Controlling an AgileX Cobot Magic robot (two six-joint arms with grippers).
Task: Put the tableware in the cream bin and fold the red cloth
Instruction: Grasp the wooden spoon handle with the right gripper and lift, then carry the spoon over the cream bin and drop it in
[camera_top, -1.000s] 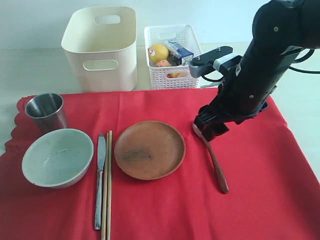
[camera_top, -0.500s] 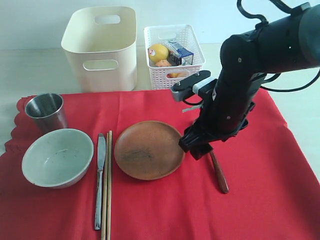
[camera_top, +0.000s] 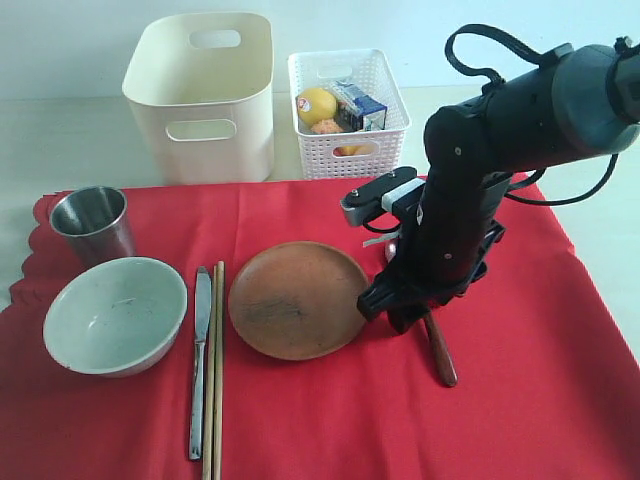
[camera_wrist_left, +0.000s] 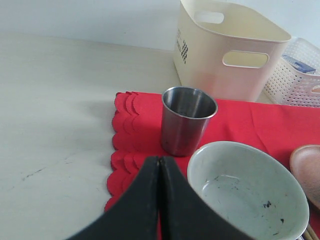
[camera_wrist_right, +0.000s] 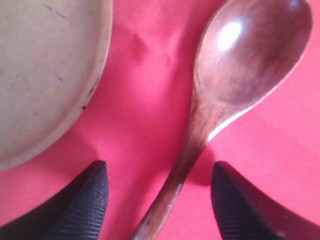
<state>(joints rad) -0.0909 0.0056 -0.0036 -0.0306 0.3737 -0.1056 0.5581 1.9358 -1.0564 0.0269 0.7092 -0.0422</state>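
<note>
i hold the right end effector (camera_wrist_right: 159, 200) open astride the dark wooden spoon (camera_wrist_right: 240, 60), gripping nothing, so closing pinches its neck.

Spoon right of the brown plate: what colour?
The spoon is dark reddish-brown wood; clearest in the right wrist view.

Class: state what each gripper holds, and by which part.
Nothing is held. The right gripper stands open astride the neck of the wooden spoon; the left gripper is shut, empty.
</note>
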